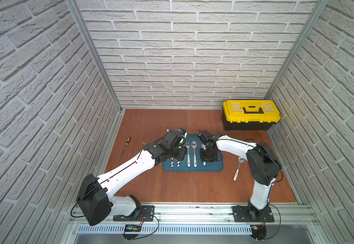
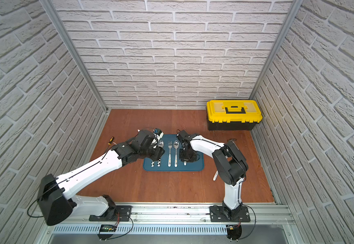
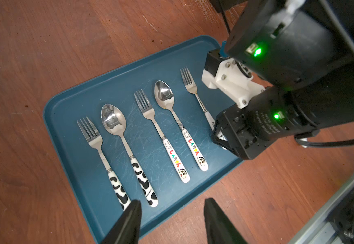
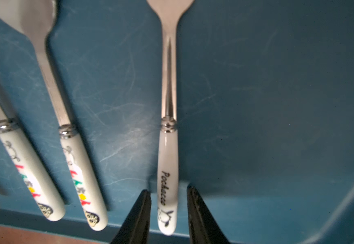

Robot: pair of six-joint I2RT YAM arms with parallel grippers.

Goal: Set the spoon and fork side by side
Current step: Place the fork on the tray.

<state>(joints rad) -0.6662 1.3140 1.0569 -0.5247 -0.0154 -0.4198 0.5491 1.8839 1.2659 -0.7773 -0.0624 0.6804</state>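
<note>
- The right gripper (image 4: 168, 191) is seen spread, with one fingertip on each side of the white handle of the lettered fork (image 4: 168, 84). A narrow gap is left on both sides, so nothing is pinched.
- The fork is laid flat on the blue tray (image 4: 277, 105), between and ahead of those jaws, roughly parallel to the cartoon-handled spoon (image 4: 74, 152) near it.
- The left gripper (image 3: 172, 201) is held spread and empty above the tray's edge, with the cow-patterned fork (image 3: 96, 139) and cow-patterned spoon (image 3: 113, 120) just ahead of it.
- A lone spoon (image 1: 238, 169) is left on the table, off the tray, to the right of the right gripper and near that arm's elbow. It is judged to be the lettered fork's missing partner.
- If the jaws are lifted crookedly, the handle could be clipped by a fingertip and the fork skewed.
- The lone spoon could be swept aside by the right arm while it is reached for, or lost from a pinch on its smooth handle.
</note>
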